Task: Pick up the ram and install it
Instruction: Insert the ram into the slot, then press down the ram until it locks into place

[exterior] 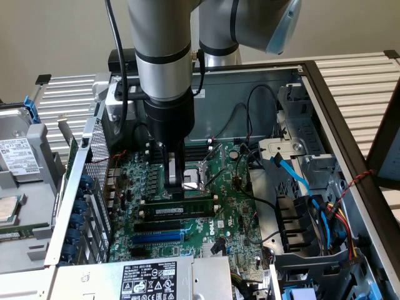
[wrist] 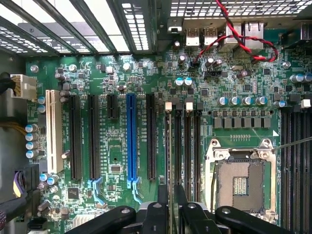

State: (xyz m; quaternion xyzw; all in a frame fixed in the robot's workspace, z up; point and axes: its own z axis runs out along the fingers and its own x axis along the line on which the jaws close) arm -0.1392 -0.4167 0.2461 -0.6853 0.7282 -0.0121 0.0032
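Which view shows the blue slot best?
The wrist view: the blue slot lies face-on, its whole length unobstructed between black slots. The exterior view shows it obliquely, as a thin blue strip.

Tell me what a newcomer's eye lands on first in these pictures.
The big grey robot arm drops into the open computer case, its tool low over the green motherboard beside the empty processor socket. The ram lies along the black slots just below it, and a bright blue slot stands out among black ones.
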